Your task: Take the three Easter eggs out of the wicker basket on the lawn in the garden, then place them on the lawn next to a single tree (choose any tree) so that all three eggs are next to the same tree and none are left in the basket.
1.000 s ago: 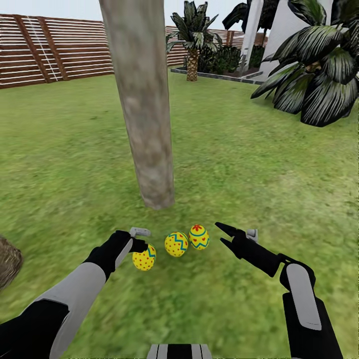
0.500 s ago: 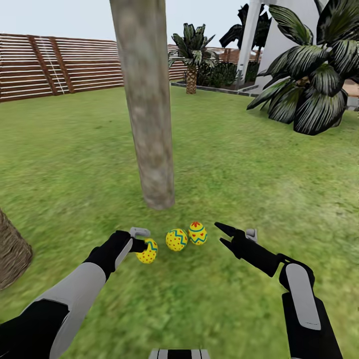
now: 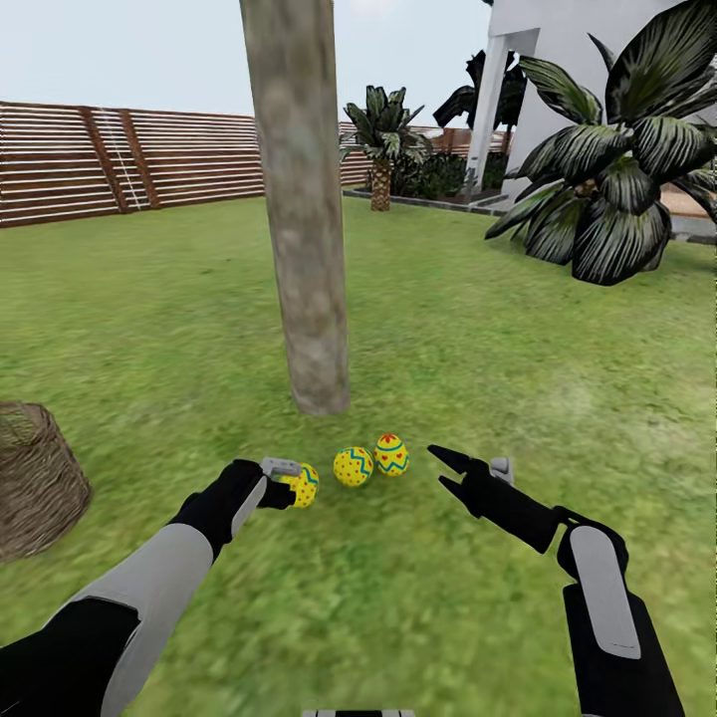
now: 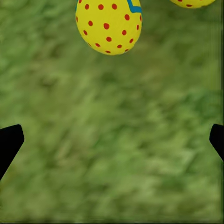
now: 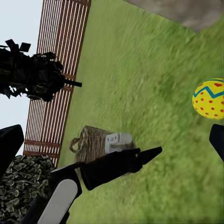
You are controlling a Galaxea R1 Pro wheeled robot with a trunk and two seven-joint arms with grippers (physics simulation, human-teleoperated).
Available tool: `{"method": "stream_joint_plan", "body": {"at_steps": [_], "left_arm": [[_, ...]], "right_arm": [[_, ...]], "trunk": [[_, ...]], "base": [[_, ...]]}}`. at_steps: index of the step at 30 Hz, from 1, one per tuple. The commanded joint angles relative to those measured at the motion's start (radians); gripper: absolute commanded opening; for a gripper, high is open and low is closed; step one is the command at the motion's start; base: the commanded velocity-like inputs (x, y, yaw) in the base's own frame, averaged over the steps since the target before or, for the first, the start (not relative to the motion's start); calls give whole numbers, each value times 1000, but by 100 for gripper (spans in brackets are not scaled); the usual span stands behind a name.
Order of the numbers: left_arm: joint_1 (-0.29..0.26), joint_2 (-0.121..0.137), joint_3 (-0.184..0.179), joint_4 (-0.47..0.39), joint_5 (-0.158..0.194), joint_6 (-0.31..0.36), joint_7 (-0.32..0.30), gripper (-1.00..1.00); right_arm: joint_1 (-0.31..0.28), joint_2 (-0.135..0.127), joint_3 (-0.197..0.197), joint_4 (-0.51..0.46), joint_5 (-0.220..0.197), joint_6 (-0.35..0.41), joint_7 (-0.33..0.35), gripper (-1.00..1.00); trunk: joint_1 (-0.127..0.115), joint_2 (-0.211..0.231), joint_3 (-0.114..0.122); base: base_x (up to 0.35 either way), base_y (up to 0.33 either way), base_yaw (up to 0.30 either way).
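While both pincers gape empty, right wrist view catches wicker basket (image 5: 95,142) behind left pincer (image 5: 140,158).

The lawn (image 3: 518,329) carries three eggs (image 3: 355,466) in a short row just before the tree trunk (image 3: 317,378); a wicker basket (image 3: 35,478) sits well apart.

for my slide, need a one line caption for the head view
Three Easter eggs lie on the lawn beside the tree, wicker basket left.
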Motion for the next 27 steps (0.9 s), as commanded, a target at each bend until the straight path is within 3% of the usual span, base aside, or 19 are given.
{"method": "stream_joint_plan", "body": {"at_steps": [1,9,17,19,23,24,27], "left_arm": [[0,-1,-6,-1,10,7,6,100],[5,-3,-2,1,2,13,25,100],[20,-5,-1,-7,4,13,35,100],[46,-4,1,-25,4,12,35,100],[160,0,1,-96,2,6,39,100],[237,3,1,-151,1,4,51,100],[301,5,2,-191,1,-7,88,100]], "right_arm": [[-1,1,-4,0,11,6,10,100],[-1,-2,-12,11,15,6,-11,100],[10,-5,-8,17,22,6,-180,100],[53,-20,-7,18,30,6,-211,100],[123,-50,11,15,86,6,-256,100],[161,-57,19,17,144,6,-266,100],[195,-59,25,18,204,6,-270,100]], "trunk": [[-1,0,3],[-4,2,34],[-8,4,65],[-9,4,73],[-11,5,88],[-11,5,92],[-13,6,104]], "base": [[-96,0,0],[-29,0,0],[-2,0,0],[0,0,0],[0,0,0],[0,0,0],[0,0,0]]}}
